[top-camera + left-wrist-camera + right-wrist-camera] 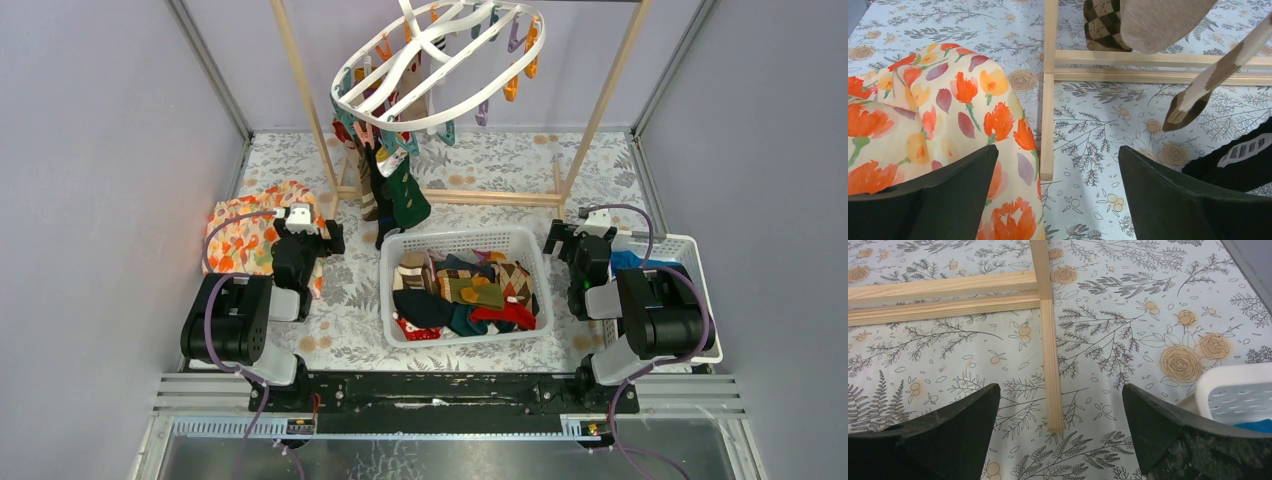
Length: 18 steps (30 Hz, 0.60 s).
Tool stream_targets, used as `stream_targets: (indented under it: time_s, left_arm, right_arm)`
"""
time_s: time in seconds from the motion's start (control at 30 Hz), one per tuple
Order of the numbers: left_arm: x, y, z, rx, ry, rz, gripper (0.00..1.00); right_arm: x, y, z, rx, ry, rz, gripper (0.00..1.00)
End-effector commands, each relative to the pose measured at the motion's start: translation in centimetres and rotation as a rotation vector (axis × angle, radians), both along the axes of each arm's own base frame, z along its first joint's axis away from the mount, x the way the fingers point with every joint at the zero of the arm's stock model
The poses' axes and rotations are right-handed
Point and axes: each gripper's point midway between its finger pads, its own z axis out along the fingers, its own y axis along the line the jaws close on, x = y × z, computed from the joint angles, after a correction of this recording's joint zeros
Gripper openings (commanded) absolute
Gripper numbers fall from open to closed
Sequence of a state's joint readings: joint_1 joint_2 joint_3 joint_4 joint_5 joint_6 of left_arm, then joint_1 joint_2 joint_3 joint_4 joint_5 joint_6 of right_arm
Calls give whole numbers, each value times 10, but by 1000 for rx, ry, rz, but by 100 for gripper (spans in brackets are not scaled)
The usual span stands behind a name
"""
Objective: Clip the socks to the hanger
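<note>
Left tool [1058, 200] and right tool [1060, 440] gape empty — I'd pinch one of the small mixed-colour socks [470, 292] in the white plastic basket [455, 236], centre frame.

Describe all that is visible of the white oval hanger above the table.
The hanger is a white oval frame, plastic by its look, with curved cross bars inside. It hangs tilted within the wooden rack, its left side lower; where it is hooked lies out of view. Orange, teal and purple clips dangle from it. Several socks hang from clips on the low left side; the right-side clips look empty.
</note>
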<state>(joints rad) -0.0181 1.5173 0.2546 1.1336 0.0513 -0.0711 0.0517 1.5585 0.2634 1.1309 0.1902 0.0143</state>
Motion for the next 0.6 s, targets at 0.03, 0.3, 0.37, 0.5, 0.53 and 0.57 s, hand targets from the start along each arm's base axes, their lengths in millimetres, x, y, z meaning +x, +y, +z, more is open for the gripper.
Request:
stream_targets:
  time_s: [0.03,0.3,0.37,0.5,0.53,0.57]
  left_arm:
    - [4,4,8,26,-37,20,99]
    - [4,6,11,18,-44,27,99]
    - [9,12,19,-15,-19,57,99]
    - [17,18,49,-59,156,-16,99]
    - [13,16,56,-74,215,-55,99]
    - [10,11,67,-81,256,-103,99]
  right_arm:
    - [8,-4,12,21,-38,-10,100]
    - [10,-19,54,46,-23,-119,100]
    - [9,-14,83,136,-91,-130,100]
    - [9,22,144,389,-180,-14,100]
    - [10,38,157,442,-173,61,100]
    - [9,57,168,492,-163,160,100]
